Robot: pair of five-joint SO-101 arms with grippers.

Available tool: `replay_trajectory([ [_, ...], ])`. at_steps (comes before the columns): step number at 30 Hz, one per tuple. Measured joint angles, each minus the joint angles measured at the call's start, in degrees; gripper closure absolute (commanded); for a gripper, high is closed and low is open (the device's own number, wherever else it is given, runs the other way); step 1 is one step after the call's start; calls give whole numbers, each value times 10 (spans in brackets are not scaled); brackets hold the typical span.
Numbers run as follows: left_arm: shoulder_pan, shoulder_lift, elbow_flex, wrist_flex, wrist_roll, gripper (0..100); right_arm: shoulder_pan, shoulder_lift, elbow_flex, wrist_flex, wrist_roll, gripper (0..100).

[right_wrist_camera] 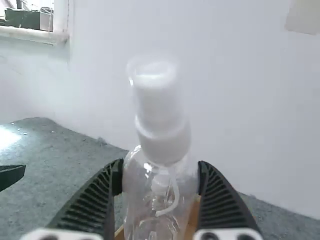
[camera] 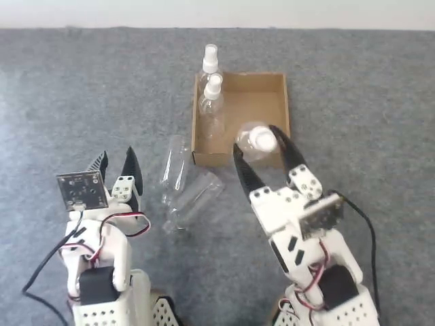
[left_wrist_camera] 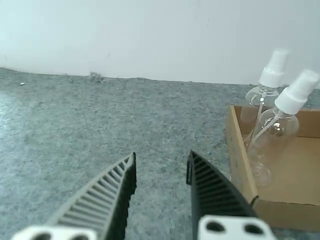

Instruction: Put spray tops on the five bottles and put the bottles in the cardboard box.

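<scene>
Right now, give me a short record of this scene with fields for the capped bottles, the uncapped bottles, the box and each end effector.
box: brown cardboard box on grey carpet
capped, upright: clear plastic bottle with white spray top in the box by its left wall; a second one at the far left corner, inside or behind unclear
capped, held: third bottle in the right end effector, over the box's near edge
uncapped: two clear bottles lying left of the box
left end effector: open, empty
</scene>
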Motion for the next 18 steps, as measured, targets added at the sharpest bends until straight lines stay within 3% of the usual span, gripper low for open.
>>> replay_trajectory([
  [9, 0, 0, 0, 0, 0, 848, 0, 262, -54, -154, 0, 991],
  [18, -21, 0, 0, 0, 0, 848, 1, 434, -54, -288, -1, 991],
])
